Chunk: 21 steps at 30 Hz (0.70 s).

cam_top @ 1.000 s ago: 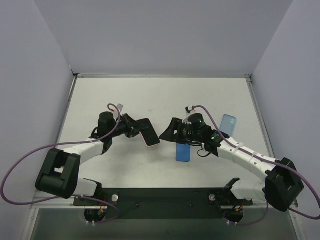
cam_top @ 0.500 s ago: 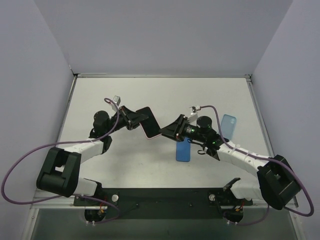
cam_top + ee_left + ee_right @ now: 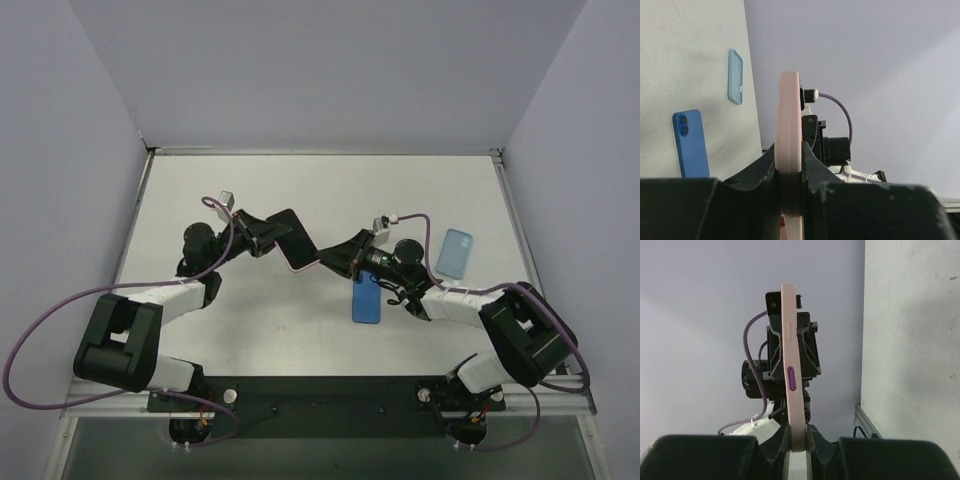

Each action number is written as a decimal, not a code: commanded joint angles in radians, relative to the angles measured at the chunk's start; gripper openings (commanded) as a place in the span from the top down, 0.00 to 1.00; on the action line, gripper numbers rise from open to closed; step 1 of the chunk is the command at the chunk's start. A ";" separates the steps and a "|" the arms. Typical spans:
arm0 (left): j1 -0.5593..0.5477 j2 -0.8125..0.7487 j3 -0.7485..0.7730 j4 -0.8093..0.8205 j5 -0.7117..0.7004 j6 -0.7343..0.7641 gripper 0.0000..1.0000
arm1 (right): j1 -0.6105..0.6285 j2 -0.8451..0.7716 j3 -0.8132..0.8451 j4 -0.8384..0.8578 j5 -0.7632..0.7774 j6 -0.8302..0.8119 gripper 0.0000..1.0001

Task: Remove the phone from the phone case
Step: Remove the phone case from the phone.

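While the left gripper [image 3: 274,240] and right gripper [image 3: 337,263] each pinch the pink-cased phone [image 3: 296,243] edge-on between nearly closed jaws, one should anchor, the other peel.

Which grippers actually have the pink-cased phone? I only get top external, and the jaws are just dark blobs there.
Observer: The right wrist view shows the right gripper shut on the pink-cased phone, jaws pressing its two flat faces.
Operator: Left?
Observer: The left gripper pinches the other end the same way, with the phone edge-on to its camera.
Operator: Any buttons showing?
Observer: A purple side button sits on the edge facing the right wrist camera, clear of the jaws.
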 commanded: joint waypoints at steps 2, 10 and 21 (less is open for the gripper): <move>-0.012 -0.031 0.037 0.224 -0.001 -0.048 1.00 | 0.004 0.095 0.049 0.378 0.022 0.277 1.00; -0.015 -0.061 0.056 0.387 -0.065 -0.068 1.00 | -0.005 0.157 0.145 0.472 0.132 0.484 1.00; -0.067 -0.032 0.175 0.470 -0.161 -0.063 1.00 | 0.001 0.219 0.368 0.472 0.255 0.653 1.00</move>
